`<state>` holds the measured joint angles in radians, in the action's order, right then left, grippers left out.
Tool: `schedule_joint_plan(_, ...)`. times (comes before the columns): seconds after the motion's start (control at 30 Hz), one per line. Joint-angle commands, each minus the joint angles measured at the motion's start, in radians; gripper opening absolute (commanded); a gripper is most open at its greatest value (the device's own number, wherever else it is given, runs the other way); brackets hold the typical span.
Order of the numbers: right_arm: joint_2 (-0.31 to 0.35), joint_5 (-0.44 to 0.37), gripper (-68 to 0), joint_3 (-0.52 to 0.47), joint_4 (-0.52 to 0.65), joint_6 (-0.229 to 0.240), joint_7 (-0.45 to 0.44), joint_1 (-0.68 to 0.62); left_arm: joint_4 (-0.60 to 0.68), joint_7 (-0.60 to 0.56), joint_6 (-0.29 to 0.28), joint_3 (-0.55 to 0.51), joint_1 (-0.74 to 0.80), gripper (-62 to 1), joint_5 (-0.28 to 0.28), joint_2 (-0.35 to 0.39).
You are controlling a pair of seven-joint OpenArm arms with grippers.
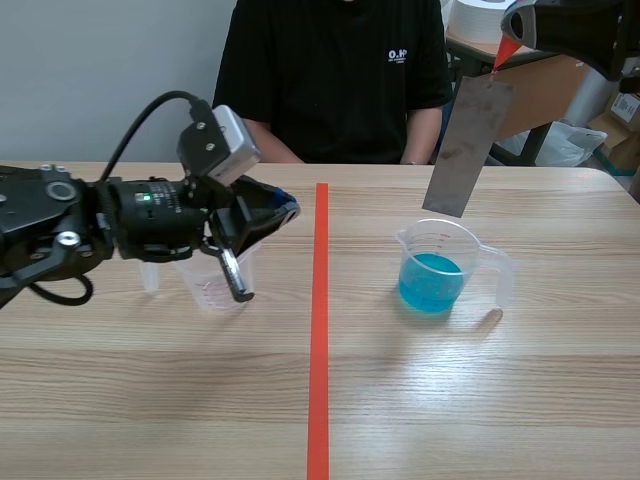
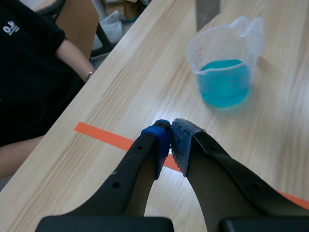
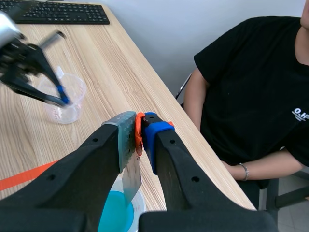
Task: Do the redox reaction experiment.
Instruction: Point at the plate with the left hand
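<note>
The metal strip (image 1: 468,145) is held by a red-orange piece at its upper end, pinched between the fingers of the right tool (image 1: 505,50), which is clenched on it. The strip hangs down from the tool with a slight tilt. It is dull grey, flat and long.

Straight below the right tool, under the strip's free end, stands a clear plastic measuring cup (image 1: 470,262) on the table (image 1: 480,400). The cup holds blue liquid (image 1: 432,282) in its lower part. In the scene view the strip's lower edge sits just above the cup's rim, apart from the liquid. In the right wrist view the strip runs down from the red-orange piece and ends over the blue surface.

The left tool (image 2: 171,128) is clenched on nothing, with its two pads meeting at the tips. It hovers above the table, well apart from the strip and the blue cup, which lie ahead of it. Just under and beside the left tool stands a second clear cup (image 1: 205,290), with no liquid showing in it. A red tape line (image 1: 320,330) runs along the table between the two tools.

A person in a black shirt (image 1: 335,80) sits across the table, beyond both tools. A black keyboard (image 3: 53,12) lies at the table's end beyond the left tool.
</note>
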<state>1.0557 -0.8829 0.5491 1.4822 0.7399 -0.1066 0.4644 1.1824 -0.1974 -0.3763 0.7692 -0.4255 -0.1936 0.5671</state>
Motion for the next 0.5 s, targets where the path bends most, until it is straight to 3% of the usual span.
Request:
schedule_joint_plan(0.0, 0.014, -0.016, -65.8, -0.021, 0.014, 0.006, -0.019, 0.012, 0.064, -0.003, 0.005, -0.027, 0.041, -56.0, -0.042, 0.067)
schedule_joint_plan(0.13, 0.014, -0.016, -65.8, -0.021, 0.014, 0.006, -0.019, 0.012, 0.227, 0.004, 0.026, -0.115, 0.202, -56.0, -0.136, 0.246)
schedule_joint_plan(0.27, 0.014, -0.016, -65.8, -0.021, 0.014, 0.006, -0.019, 0.012, 0.314, 0.009, 0.039, -0.271, 0.414, -56.0, -0.237, 0.381)
schedule_joint_plan(0.37, 0.014, -0.015, -65.8, -0.021, 0.014, 0.006, -0.019, 0.012, 0.326, 0.015, 0.079, -0.407, 0.595, -56.0, -0.303, 0.432)
schedule_joint_plan(0.47, 0.014, -0.015, -65.8, -0.021, 0.014, 0.006, -0.019, 0.012, 0.326, 0.037, 0.126, -0.547, 0.782, -56.0, -0.317, 0.431)
